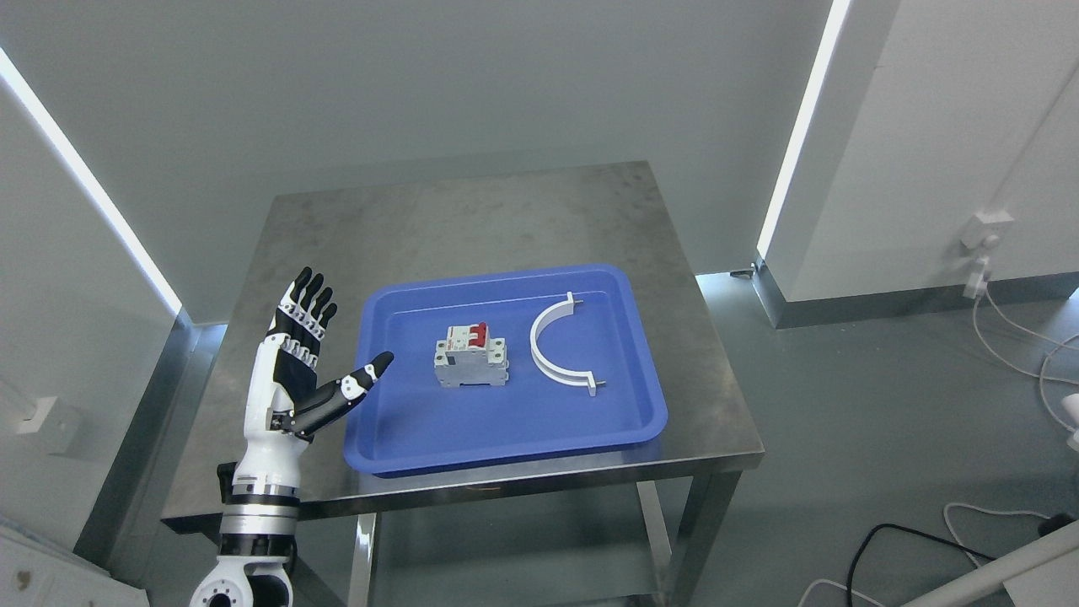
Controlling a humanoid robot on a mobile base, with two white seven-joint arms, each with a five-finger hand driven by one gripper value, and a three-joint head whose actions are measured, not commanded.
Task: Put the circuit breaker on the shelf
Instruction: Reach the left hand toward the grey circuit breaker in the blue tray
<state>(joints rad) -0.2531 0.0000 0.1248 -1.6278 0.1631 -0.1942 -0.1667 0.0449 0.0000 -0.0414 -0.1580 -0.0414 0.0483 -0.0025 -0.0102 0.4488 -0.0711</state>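
Observation:
A grey circuit breaker (471, 356) with red switches lies in the middle of a blue tray (506, 426) on a steel table (472, 211). My left hand (324, 354) is raised over the table just left of the tray. Its fingers are spread, its thumb points toward the breaker, and it holds nothing. It is about a hand's width from the breaker. The right arm is out of view.
A white curved clamp (556, 346) lies in the tray to the right of the breaker. A lower shelf (523, 556) shows under the table top. Cables (1011, 337) lie on the floor at the right.

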